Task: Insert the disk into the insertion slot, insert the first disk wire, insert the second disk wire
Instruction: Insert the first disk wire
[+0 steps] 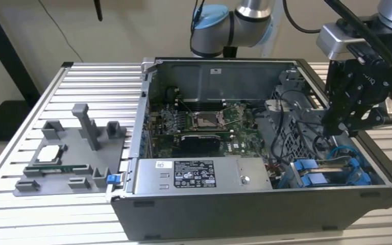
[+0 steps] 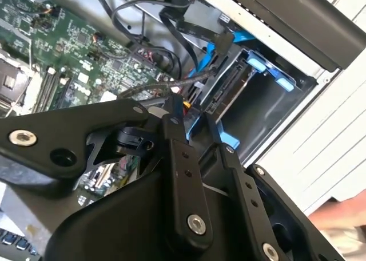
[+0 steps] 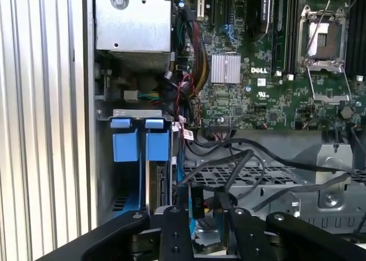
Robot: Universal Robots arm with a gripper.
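**Disk standing in its slot, gripper hanging over the wires**

One open computer case (image 1: 250,214) is sitting on one slatted table (image 1: 80,81). One gripper (image 1: 336,130) is hanging over the case's corner, above the one insertion slot (image 3: 134,113). One disk (image 3: 159,184) is standing on its thin edge inside that slot. Its long side is running along the case wall. Two blue tabs (image 3: 124,142) are pointing at the grey power box (image 3: 132,20). One black plug (image 3: 196,202) is sitting at the gripper's tip; I cannot tell whether it is being squeezed.
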